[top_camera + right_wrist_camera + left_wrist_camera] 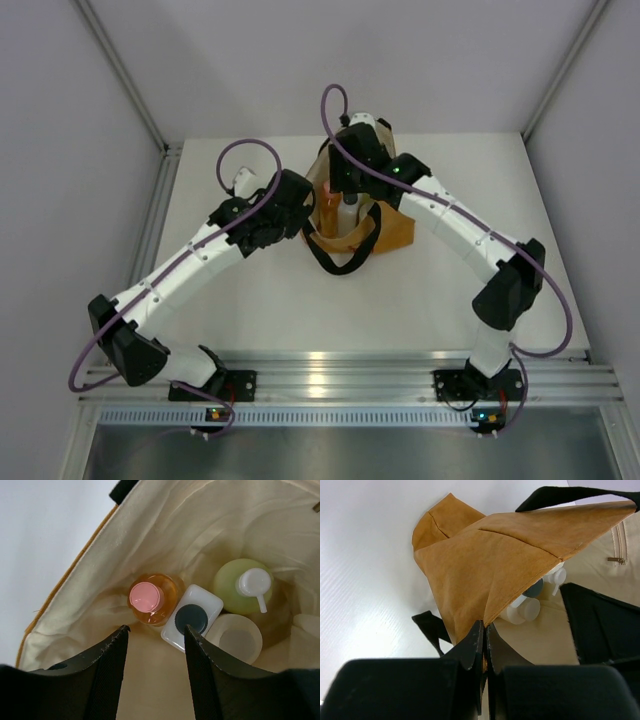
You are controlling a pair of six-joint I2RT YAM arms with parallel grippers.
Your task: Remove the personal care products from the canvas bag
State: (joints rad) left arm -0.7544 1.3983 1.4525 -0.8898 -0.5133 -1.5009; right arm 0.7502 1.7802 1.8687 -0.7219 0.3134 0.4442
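The mustard-orange canvas bag [395, 228] stands at the table's far middle. My left gripper [486, 626] is shut on the bag's rim [485, 580] and holds its mouth open. My right gripper [156, 629] is open, inside the bag's mouth, above the bottles. On the cream lining [210, 520] stand the orange bottle with pink cap [150, 598], the whitish bottle with black cap [192, 616], the pale-green pump bottle [245, 586] and the cream jar [235, 639]. The orange bottle lies just beyond my right fingertips.
A black loop handle [340, 252] hangs at the bag's near side; another [575, 495] runs along the rim. White table [300, 300] surrounds the bag. Grey walls [80, 120] enclose the table on three sides.
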